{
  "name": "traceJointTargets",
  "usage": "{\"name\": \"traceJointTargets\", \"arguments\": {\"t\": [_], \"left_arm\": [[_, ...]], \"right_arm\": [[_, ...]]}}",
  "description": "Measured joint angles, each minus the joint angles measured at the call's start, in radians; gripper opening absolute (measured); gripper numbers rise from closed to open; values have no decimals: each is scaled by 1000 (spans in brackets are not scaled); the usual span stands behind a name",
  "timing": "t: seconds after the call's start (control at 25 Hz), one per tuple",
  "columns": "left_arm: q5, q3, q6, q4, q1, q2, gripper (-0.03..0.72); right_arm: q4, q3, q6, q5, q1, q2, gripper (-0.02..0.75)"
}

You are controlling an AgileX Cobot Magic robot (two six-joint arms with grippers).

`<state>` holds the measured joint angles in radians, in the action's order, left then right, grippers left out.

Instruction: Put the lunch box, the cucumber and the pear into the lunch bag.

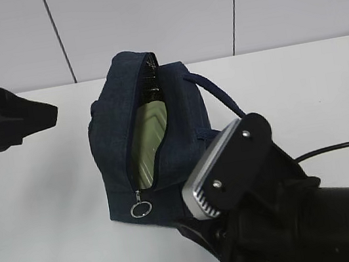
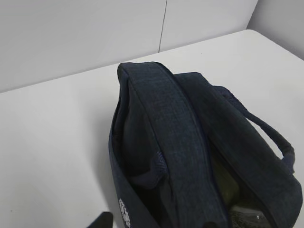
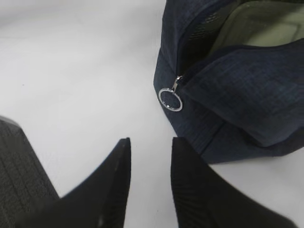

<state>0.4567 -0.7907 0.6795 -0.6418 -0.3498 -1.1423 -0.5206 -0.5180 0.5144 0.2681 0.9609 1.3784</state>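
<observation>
White tabletop [image 1: 38, 192] carried the bag [image 1: 161, 133], box [image 1: 149, 138] inside; right gripper [image 3: 149, 147], narrowly parted and empty, hovered just short of its ring pull [image 3: 170, 99], likely for zipping.

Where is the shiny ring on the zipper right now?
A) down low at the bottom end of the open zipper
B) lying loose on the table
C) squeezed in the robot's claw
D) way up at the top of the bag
A: the silver ring pull hangs at the low end of the open zipper on the lunch bag, with the right gripper open and not touching it.
</observation>
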Motion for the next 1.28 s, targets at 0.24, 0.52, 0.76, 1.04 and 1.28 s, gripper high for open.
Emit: {"name": "traceJointTargets", "arguments": {"t": [0.24, 0.52, 0.76, 1.04, 1.28], "left_arm": [[-2, 0, 0, 0, 0, 0, 342], [-2, 0, 0, 0, 0, 0, 342], [-2, 0, 0, 0, 0, 0, 342], [-3, 0, 0, 0, 0, 0, 342], [-3, 0, 0, 0, 0, 0, 342]], "right_arm": [[535, 174, -422, 517, 2, 43, 232], [604, 176, -520, 626, 5, 127, 232], [587, 162, -553, 659, 5, 130, 232], [557, 87, -553, 427, 5, 216, 307], [425, -29, -533, 338, 5, 334, 410]]}}
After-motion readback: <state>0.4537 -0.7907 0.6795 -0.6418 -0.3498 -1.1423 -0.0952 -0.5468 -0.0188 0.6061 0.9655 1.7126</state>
